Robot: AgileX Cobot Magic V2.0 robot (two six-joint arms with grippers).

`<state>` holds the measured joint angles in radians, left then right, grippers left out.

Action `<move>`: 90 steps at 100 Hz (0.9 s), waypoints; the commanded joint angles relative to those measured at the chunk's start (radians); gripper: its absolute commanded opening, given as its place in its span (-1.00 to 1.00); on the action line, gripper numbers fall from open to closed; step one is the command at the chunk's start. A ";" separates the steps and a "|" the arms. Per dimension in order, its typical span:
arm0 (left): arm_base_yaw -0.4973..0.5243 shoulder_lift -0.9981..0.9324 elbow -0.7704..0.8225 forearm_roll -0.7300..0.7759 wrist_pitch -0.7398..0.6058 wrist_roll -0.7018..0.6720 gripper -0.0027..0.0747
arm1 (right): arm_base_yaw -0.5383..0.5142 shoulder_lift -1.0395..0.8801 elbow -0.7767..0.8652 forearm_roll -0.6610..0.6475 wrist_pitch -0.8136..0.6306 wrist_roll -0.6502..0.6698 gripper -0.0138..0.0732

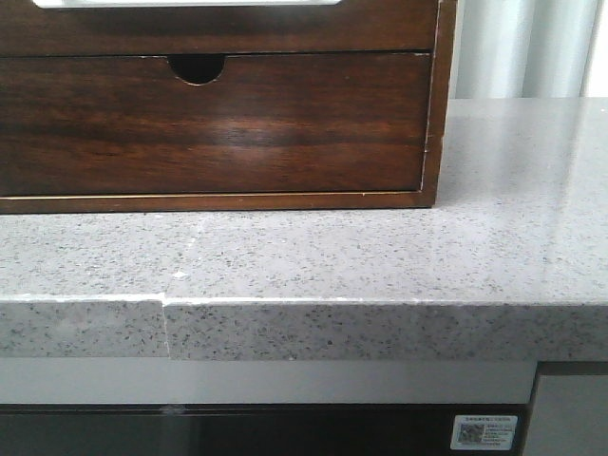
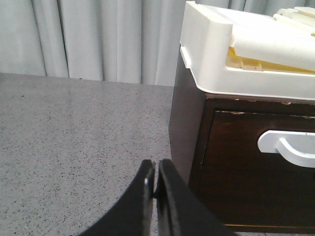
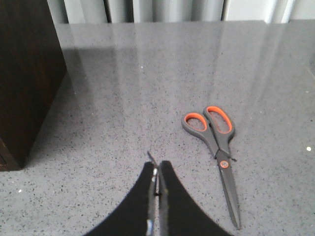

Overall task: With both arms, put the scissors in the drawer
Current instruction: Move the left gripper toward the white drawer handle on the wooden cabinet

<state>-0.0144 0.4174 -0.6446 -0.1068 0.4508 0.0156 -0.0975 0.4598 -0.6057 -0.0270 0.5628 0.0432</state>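
Note:
The scissors [image 3: 219, 147], grey with orange-lined handles, lie flat on the speckled grey counter, blades pointing toward my right gripper's side. My right gripper [image 3: 158, 169] is shut and empty, just above the counter, a little to the side of the blades. The drawer [image 1: 218, 28] is the upper dark walnut front with a pale strip at its top, and it is closed. It also shows in the left wrist view [image 2: 236, 172] with a white handle [image 2: 288, 147]. My left gripper [image 2: 156, 169] is shut and empty beside the cabinet's corner. Neither gripper shows in the front view.
A lower dark drawer front with a half-round finger notch [image 1: 197, 68] sits under the upper one. A white tray [image 2: 221, 54] rests on top of the cabinet. The cabinet's side [image 3: 24, 73] stands off from the scissors. The counter edge [image 1: 380, 323] runs along the front.

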 commanded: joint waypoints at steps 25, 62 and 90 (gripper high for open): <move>0.000 0.039 -0.036 -0.006 -0.074 0.000 -0.98 | -0.005 0.059 -0.037 -0.013 -0.077 -0.010 -0.84; 0.000 0.039 -0.023 -0.012 -0.073 0.000 -0.98 | -0.005 0.059 -0.037 -0.013 -0.087 -0.010 -0.84; 0.000 0.039 -0.023 0.075 -0.078 0.000 0.08 | -0.005 0.075 -0.037 -0.025 -0.105 -0.008 0.16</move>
<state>-0.0144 0.4439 -0.6411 -0.0555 0.4508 0.0168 -0.0975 0.5163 -0.6074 -0.0314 0.5489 0.0425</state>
